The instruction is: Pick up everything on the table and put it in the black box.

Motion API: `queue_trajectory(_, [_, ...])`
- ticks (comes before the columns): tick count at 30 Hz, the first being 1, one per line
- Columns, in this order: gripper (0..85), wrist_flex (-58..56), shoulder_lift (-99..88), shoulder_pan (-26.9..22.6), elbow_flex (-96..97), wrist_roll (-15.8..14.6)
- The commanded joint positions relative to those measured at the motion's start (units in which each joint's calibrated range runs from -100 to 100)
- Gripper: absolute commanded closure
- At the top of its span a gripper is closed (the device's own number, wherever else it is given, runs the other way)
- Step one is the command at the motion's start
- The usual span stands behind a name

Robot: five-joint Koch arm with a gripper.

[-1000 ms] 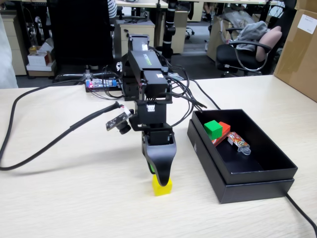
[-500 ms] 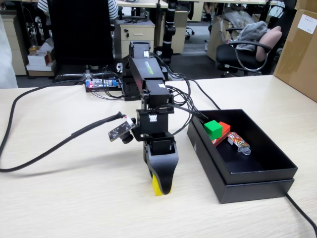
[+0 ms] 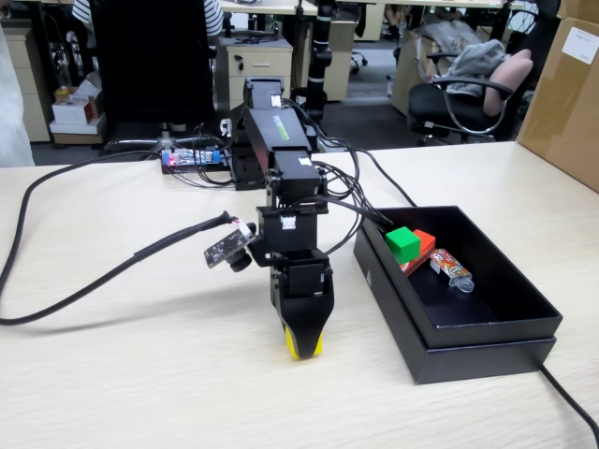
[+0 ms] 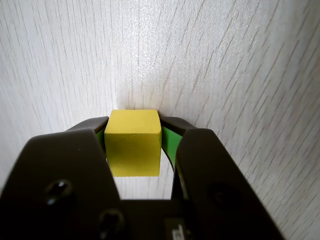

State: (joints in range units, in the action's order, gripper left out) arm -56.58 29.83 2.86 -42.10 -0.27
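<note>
My gripper (image 4: 133, 124) is shut on the yellow cube (image 4: 133, 144), its green-padded jaws pressing both sides. In the fixed view the gripper (image 3: 302, 348) points straight down at the table (image 3: 140, 374) and only a sliver of the yellow cube (image 3: 301, 349) shows under it. To the right stands the black box (image 3: 487, 351). Inside it lie the green cube (image 3: 403, 244) on top of the red packet (image 3: 420, 249), with an orange wrapped stick (image 3: 450, 268) beside them.
A thick black cable (image 3: 84, 281) runs across the table on the left, and another cable (image 3: 571, 402) leaves the box's near right corner. A brown carton (image 3: 566, 94) stands at the far right. Bare tabletop lies in front of the arm.
The gripper has come down over the yellow cube and closed on it; the cube, plainly visible a second ago, is now almost hidden between the jaws.
</note>
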Motion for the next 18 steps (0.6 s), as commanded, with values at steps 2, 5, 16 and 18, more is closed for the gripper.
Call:
queue_trajectory(2, [78.6, 1.0, -5.7, 0.2, 1.4, 0.4])
queue_trajectory(5, [78.6, 0.7, -11.5, -0.1, 5.1, 0.0])
queue_trajectory(16, [78.6, -2.0, -40.4, -3.1, 20.5, -1.6])
queue_trajectory(18, [78.6, -2.0, -45.0, -3.9, 23.0, -1.8])
